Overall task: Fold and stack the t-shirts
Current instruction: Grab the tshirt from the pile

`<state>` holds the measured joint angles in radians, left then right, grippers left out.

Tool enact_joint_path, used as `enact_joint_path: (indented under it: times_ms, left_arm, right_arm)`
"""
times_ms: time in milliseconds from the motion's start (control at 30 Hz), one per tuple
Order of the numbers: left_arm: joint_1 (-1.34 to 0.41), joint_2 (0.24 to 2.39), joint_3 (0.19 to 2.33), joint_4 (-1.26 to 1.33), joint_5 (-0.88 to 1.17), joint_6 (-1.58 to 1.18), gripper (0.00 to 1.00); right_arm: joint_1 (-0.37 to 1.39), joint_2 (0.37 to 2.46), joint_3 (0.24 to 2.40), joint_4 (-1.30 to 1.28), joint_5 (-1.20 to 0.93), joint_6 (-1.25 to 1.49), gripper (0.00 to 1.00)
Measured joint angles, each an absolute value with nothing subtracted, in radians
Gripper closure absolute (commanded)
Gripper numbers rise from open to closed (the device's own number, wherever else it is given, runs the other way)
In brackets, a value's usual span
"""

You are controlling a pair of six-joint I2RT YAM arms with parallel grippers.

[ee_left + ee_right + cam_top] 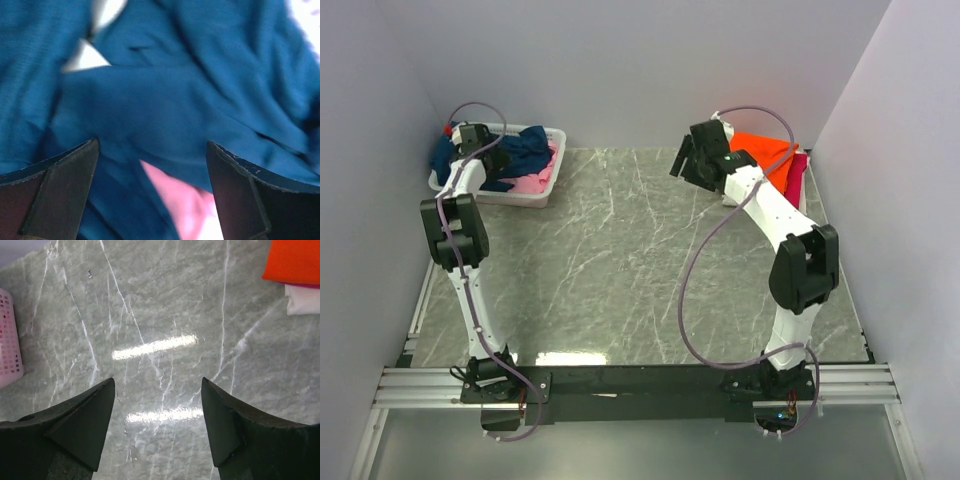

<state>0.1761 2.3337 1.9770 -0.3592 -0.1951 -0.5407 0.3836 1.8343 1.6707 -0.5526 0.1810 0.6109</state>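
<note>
A crumpled navy t-shirt [520,152] lies over a pink t-shirt [532,183] in the white lattice basket [548,188] at the far left. My left gripper [470,140] hangs open right over this pile; in the left wrist view the navy cloth [165,100] fills the frame with pink cloth [185,200] between the fingers. A stack at the far right has an orange t-shirt [765,152] on top, a magenta one [798,170] and a white one [302,300] under it. My right gripper [682,160] is open and empty above the marble, left of the stack.
The marble table top [620,260] stretches between the basket and the stack. The basket's corner [9,340] shows at the left of the right wrist view. Pale walls close in the left, back and right sides.
</note>
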Motion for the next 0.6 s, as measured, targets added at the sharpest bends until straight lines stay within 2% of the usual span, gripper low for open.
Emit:
enact_joint_path:
  times_ms: [167, 267, 300, 333, 467, 500, 600]
  left_arm:
    - [0.206, 2.367, 1.977, -0.346, -0.189, -0.539, 0.07]
    - [0.203, 2.38, 1.978, -0.336, -0.191, -0.534, 0.15]
    - [0.202, 2.386, 1.983, -0.334, -0.191, -0.532, 0.23]
    - [0.202, 2.392, 1.989, -0.334, -0.19, -0.532, 0.25]
    - [0.2, 2.42, 2.026, -0.336, -0.189, -0.529, 0.44]
    - [0.2, 2.421, 2.033, -0.338, -0.189, -0.528, 0.59]
    - [0.2, 2.425, 2.061, -0.348, -0.19, -0.532, 0.83]
  right_arm:
    - [0.375, 1.904, 1.775, -0.606, 0.161, 0.604, 0.24]
    - [0.36, 1.927, 1.814, -0.62, 0.143, 0.603, 0.24]
    - [0.352, 1.932, 1.824, -0.625, 0.14, 0.601, 0.24]
    - [0.346, 1.937, 1.834, -0.633, 0.138, 0.6, 0.24]
    - [0.32, 1.97, 1.882, -0.644, 0.136, 0.596, 0.24]
    - [0.316, 1.975, 1.887, -0.644, 0.136, 0.597, 0.24]
    - [0.305, 1.991, 1.897, -0.65, 0.127, 0.596, 0.24]
